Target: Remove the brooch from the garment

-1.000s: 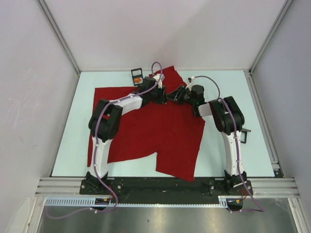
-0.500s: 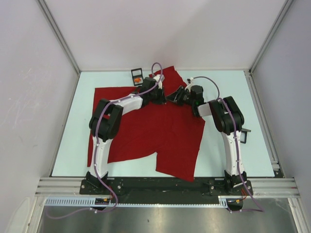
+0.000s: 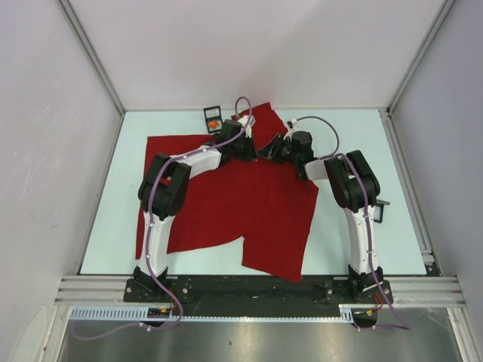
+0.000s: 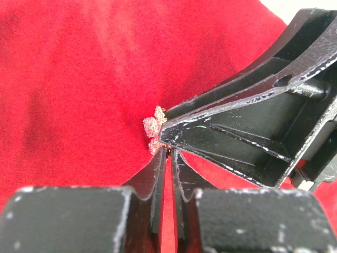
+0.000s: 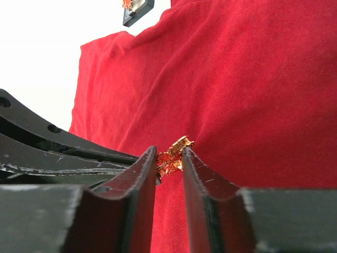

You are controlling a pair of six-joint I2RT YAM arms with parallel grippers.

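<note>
The red garment (image 3: 226,196) lies spread on the table. Both grippers meet at its far middle part. In the left wrist view my left gripper (image 4: 169,154) is slightly open over the red cloth (image 4: 79,79), right beside the small sparkly brooch (image 4: 153,128). In the right wrist view my right gripper (image 5: 169,154) has its jaws closed on the gold-orange brooch (image 5: 174,154), which sits on the cloth (image 5: 253,79). The right gripper's fingers (image 4: 237,126) cross in front of the left gripper. In the top view the brooch is hidden under the grippers.
A small black box (image 3: 212,117) with something orange inside stands at the far edge of the garment; it also shows in the right wrist view (image 5: 138,8). A small black item (image 3: 379,211) lies right of the right arm. Frame rails border the table.
The right wrist has shifted slightly left and farther, closing in on the left gripper. The left arm and the garment have hardly moved.
</note>
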